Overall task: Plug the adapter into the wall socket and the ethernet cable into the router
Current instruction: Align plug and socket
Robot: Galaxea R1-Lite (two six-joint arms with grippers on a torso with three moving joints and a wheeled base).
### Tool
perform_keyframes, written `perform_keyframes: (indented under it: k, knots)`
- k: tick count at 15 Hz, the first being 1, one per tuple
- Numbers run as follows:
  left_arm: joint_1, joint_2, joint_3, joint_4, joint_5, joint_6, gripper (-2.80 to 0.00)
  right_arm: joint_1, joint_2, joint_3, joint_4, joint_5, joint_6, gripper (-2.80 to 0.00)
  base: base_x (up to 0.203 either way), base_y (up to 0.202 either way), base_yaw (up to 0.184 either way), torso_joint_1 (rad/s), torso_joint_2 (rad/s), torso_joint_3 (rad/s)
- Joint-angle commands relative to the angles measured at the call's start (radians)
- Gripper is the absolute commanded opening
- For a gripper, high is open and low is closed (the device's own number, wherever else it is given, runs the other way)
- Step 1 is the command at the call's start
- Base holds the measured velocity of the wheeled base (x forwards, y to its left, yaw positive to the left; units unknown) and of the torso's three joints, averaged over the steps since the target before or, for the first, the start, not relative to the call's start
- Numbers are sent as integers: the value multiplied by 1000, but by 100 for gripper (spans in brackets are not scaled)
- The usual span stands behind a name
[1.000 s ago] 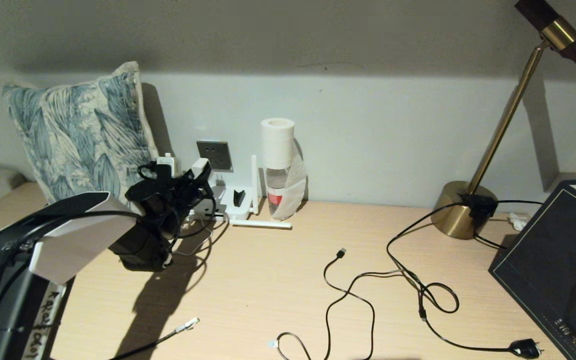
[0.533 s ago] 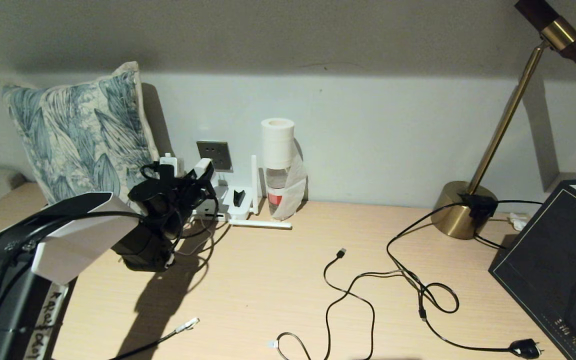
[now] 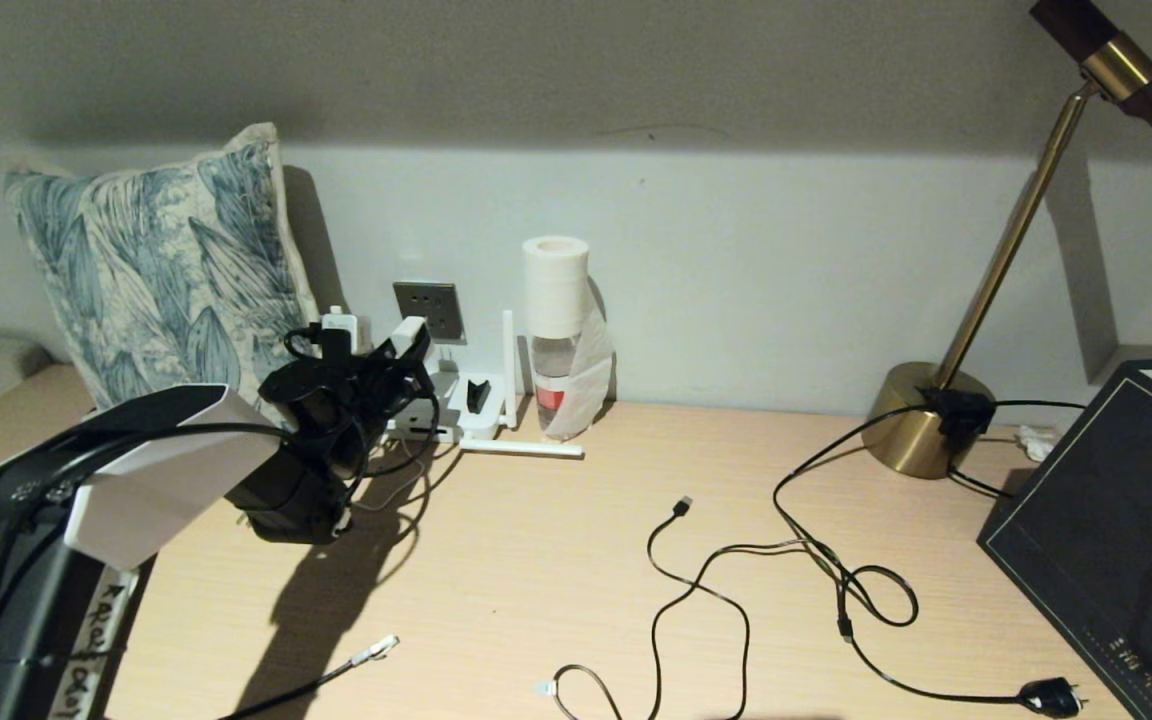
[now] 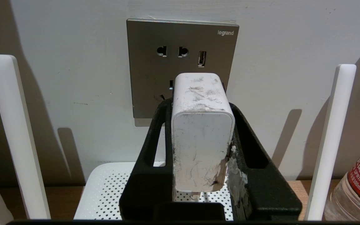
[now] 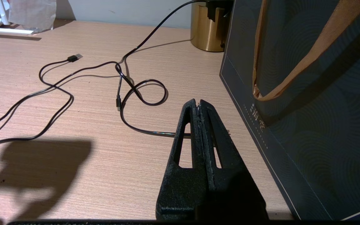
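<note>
Left gripper point(image 4: 200, 106) pinches the adapter point(image 4: 200, 131) between its two black fingers point(image 4: 150, 147), holding the scuffed white block with its front end up against the lower part of the wall socket point(image 4: 148, 68), just below the socket's top row of holes; whether the prongs are seated cannot be told. In the head view this gripper point(image 3: 406, 345) is raised at the back left of the desk point(image 3: 536, 560), close to the grey wall socket point(image 3: 428, 310) and above the router point(image 3: 471, 405). The router's perforated white top point(image 4: 105, 190) lies directly beneath the held adapter, with an upright antenna point(image 4: 14, 134) on either side. The ethernet cable point(image 3: 336, 672) lies on the desk near the front edge, its clear connector pointing toward the middle, well apart from the router. Right gripper point(image 5: 199, 104) hovers well above the desk with its fingers pressed together, beside a dark paper bag point(image 5: 308, 109) and near a looped black USB cable point(image 5: 142, 93). A brass lamp base point(image 3: 921, 420) stands at the back right, a leaf-print pillow point(image 3: 156, 260) at the back left.
</note>
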Motion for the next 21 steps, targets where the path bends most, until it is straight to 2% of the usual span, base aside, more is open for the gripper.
perform_keyframes:
  k: [1, 21]
  knots:
    - [0, -4, 0, -8, 0, 0, -280, -1, 0, 0, 0, 0, 0, -280, 0, 0, 0, 0, 0, 0]
    - [-2, 17, -55, 21, -2, 0, -280, 1, 0, 0, 0, 0, 0, -280, 0, 0, 0, 0, 0, 0]
